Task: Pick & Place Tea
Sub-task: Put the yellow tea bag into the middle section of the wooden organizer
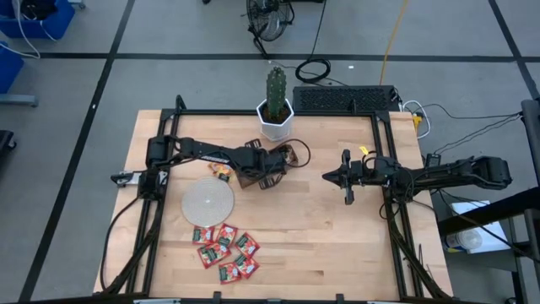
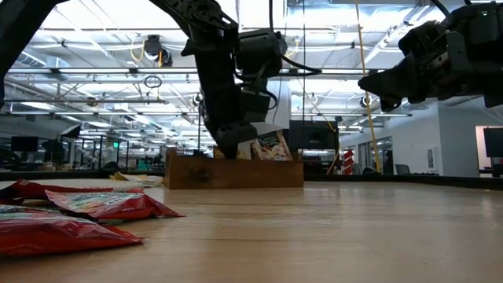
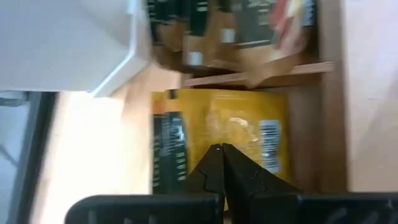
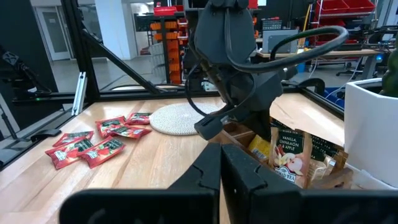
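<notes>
Left claw: my left claw (image 3: 221,152) is down inside the brown tray (image 1: 251,175), fingers pressed together with nothing between them, tips just over an orange-yellow sachet (image 3: 233,134) lying in one compartment.
Right claw: my right claw (image 1: 326,176) hangs above the worktop (image 1: 321,228) to the right of the tray, fingers together and empty, pointing toward my left arm.
Tray contents: the compartment next to the orange-yellow sachet holds brown sachets with dark labels (image 4: 292,158), standing on edge and leaning; from table height they stick up over the tray's wall (image 2: 271,145).
Red sachets: a loose cluster of red-and-green sachets (image 1: 226,248) lies flat on the worktop near the front edge, some overlapping, well apart from the tray.
Single sachet: one more sachet (image 1: 221,171) sits just beside the tray on its left, at the upper edge of the disc; I cannot tell which kind it is.
Disc: a round pale disc (image 1: 208,203) lies between the tray and the red cluster.
Cactus: a cactus in a white pot (image 1: 276,114) stands at the back of the worktop, behind the tray.
</notes>
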{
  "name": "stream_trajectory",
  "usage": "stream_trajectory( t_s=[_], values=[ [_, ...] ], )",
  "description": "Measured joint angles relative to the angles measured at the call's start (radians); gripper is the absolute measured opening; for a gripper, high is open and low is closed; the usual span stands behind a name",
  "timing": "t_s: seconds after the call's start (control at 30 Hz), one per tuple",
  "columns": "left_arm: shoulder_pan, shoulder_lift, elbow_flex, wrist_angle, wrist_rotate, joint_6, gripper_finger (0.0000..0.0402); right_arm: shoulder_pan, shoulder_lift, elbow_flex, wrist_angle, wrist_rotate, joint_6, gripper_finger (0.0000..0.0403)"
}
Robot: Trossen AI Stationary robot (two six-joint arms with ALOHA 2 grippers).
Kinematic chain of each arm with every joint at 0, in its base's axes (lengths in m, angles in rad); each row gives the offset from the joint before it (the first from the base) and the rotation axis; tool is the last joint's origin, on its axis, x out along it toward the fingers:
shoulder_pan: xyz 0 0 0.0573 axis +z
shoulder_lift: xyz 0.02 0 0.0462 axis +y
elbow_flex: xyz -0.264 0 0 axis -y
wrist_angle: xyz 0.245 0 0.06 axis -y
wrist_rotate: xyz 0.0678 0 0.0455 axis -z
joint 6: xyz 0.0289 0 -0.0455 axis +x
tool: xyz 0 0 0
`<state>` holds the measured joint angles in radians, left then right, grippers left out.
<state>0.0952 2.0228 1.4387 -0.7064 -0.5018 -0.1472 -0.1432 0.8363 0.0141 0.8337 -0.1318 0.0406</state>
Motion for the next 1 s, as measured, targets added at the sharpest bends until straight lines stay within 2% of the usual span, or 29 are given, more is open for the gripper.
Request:
stream_trajectory(
  t_s=[0.2, 0.47, 0.6, 0.9, 1.0],
  values=[
    [-0.007, -0.007, 0.001, 0.011, 0.055, -0.005, 0.0013, 0.0, 0.0, 0.0, 0.0, 0.0, 0.0, 0.0],
    [-0.044, -0.01, 0.041, 0.005, 0.04, 0.015, 0.0006, 0.0, 0.0, 0.0, 0.0, 0.0, 0.0, 0.0],
    [-0.044, -0.01, 0.05, 0.009, 0.137, 0.017, 0.0006, 0.0, 0.0, 0.0, 0.0, 0.0, 0.0, 0.0],
    [0.005, 0.035, 0.023, 0.032, 0.154, 0.014, 0.0004, 0.0, 0.0, 0.0, 0.002, 0.0, 0.0, 0.0],
    [0.008, 0.044, 0.023, 0.042, 0.203, 0.017, 0.0003, 0.0, 0.0, 0.0, 0.0, 0.0, 0.0, 0.0]
  ],
)
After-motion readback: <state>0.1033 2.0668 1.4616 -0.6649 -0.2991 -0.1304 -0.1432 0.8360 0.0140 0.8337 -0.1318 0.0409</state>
